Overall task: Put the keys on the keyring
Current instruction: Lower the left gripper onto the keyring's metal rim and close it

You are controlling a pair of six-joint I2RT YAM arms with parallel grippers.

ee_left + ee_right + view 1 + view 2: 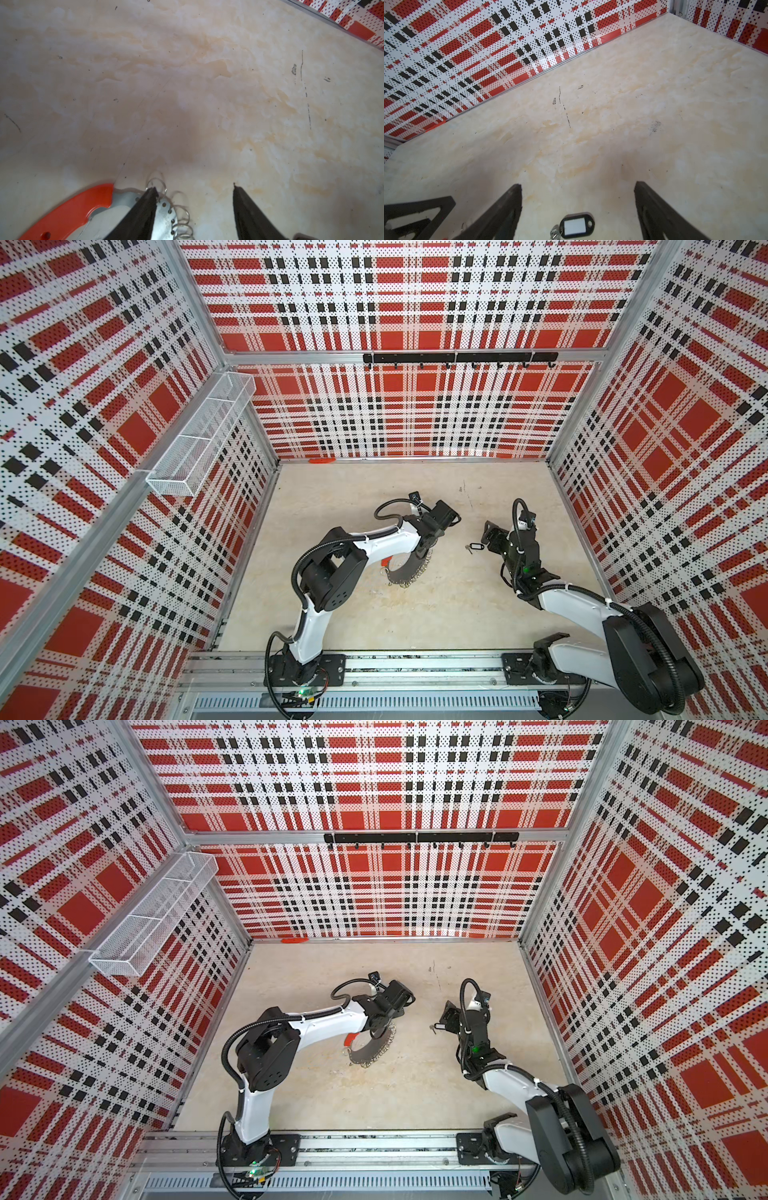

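The keyring (409,570) (370,1050) lies on the table left of centre, a grey crescent band with a red segment (79,207) and several silver split rings along its rim. My left gripper (194,187) (426,549) is down over it with jaws apart. One finger lies over the band (164,216) beside a split ring, and the other stands off it over bare table. The keys (577,226) (473,547) (436,1026), a black tag with a pale window and a small silver key, lie flat on the table. My right gripper (578,185) (490,537) is open, a finger on either side of them.
Plaid perforated walls close in the table on three sides. A white mesh basket (199,439) hangs on the left wall. A black hook rail (457,358) runs along the back wall, and a small orange item (322,460) lies at its foot.
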